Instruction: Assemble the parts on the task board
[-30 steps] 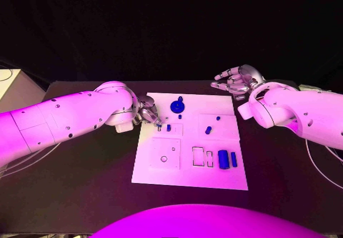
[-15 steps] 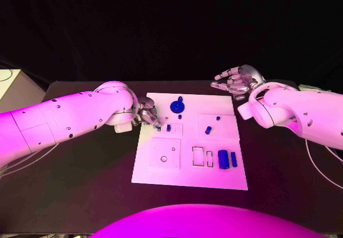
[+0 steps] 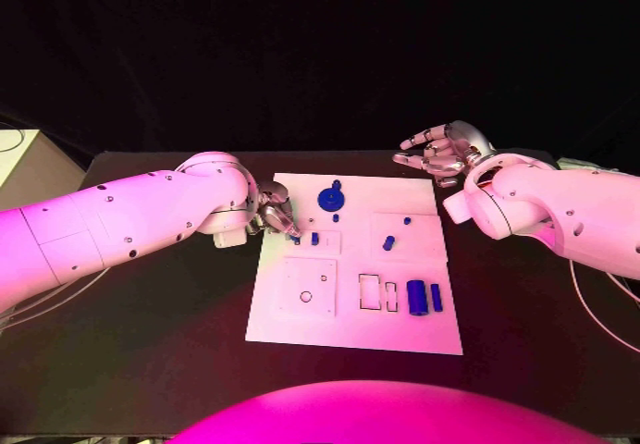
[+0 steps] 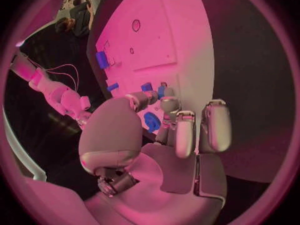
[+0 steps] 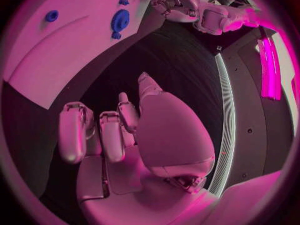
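The white task board [image 3: 353,324] lies mid-table. My left hand [image 3: 274,213] hovers at the board's left edge and pinches a small blue part [image 3: 296,238] in its fingertips, beside a blue peg [image 3: 314,238]. The left wrist view shows those fingertips [image 4: 169,104] at the small blue part [image 4: 161,90]. A blue gear [image 3: 329,197] stands near the far edge, and it also appears in the right wrist view [image 5: 119,21]. A blue cylinder [image 3: 417,297] and a blue bar [image 3: 436,297] lie at the right. My right hand [image 3: 440,153] hangs beyond the board's far right corner, holding nothing, its fingers apart.
Another blue peg [image 3: 388,242] stands on the board's right half. Square and slot recesses [image 3: 370,289] sit in the near half. A pale box [image 3: 17,153] is at the far left. Bare black table [image 3: 147,351] surrounds the board.
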